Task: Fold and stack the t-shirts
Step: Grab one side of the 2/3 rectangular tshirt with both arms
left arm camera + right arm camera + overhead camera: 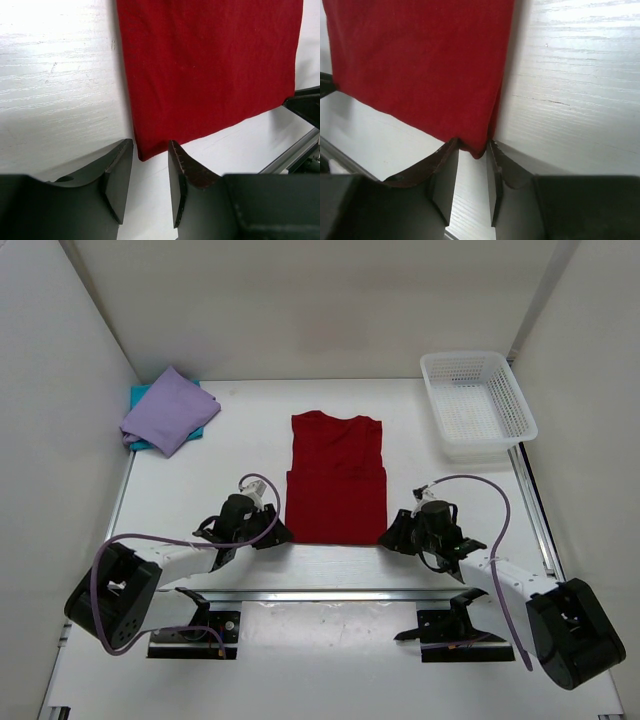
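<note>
Left gripper (150, 150): jaws parted, near-left corner of the dark red shirt (336, 480) just ahead of the gap. Right gripper (472, 150): jaws parted, near-right corner between the tips. Shirt lies flat mid-table (250, 440). Lavender shirt (168, 410) sits on the teal shirt (140, 395), far left.

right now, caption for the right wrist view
Right gripper, jaws apart, at the near corner of the dark red t-shirt

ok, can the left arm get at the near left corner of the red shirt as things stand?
Probably yes. The left gripper is open right at that corner of the dark red shirt, which lies flat on the table; nothing sits between them.
</note>
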Tool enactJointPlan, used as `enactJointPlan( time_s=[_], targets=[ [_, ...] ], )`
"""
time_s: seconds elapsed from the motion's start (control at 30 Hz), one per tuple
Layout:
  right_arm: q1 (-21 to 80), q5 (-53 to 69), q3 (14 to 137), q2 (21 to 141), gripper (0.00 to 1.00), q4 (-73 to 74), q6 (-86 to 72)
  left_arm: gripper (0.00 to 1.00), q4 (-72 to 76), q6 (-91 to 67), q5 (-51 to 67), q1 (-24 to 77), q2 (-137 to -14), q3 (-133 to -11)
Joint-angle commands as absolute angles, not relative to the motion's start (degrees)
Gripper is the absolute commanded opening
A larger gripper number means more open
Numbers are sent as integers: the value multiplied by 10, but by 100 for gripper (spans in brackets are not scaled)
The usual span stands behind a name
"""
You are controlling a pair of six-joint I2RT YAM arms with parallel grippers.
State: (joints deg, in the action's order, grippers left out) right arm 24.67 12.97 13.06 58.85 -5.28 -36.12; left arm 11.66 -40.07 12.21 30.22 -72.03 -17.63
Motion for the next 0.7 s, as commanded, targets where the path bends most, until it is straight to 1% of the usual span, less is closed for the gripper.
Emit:
enactJointPlan(
  time_s=[0.0,0.07,0.1,0.17,0.2,0.23,0.27,0.3,0.33,0.4,0.5,0.53,0.6,0.67],
  targets=[
    [220,198,113,605,27,-99,-372,45,70,-387,108,302,-737,-171],
    [222,193,118,609,25,-97,-371,39,72,-390,110,308,-739,-177],
    [222,192,121,611,22,-91,-365,38,70,-391,111,314,-741,-182],
    [221,199,116,610,11,-100,-368,29,86,-395,121,318,-747,-182],
    [225,193,119,605,8,-102,-368,26,92,-397,127,318,-751,-177],
    [227,187,120,599,3,-100,-367,20,95,-400,127,320,-751,-175],
    [233,182,125,596,0,-94,-367,11,91,-401,132,316,-750,-177],
    [236,179,127,585,0,-87,-363,7,87,-400,127,321,-745,-173],
    [243,174,129,572,0,-76,-364,1,78,-400,126,321,-732,-176],
    [260,148,130,547,0,-49,-364,0,56,-395,121,316,-708,-170],
    [294,119,129,487,0,29,-386,0,-21,-386,126,315,-637,-166],
    [305,104,124,447,0,66,-395,0,-41,-384,122,324,-622,-159],
    [368,63,125,362,0,127,-437,0,-109,-393,115,344,-552,-149],
    [407,19,144,315,0,192,-471,0,-156,-417,126,372,-497,-156]
  ],
)
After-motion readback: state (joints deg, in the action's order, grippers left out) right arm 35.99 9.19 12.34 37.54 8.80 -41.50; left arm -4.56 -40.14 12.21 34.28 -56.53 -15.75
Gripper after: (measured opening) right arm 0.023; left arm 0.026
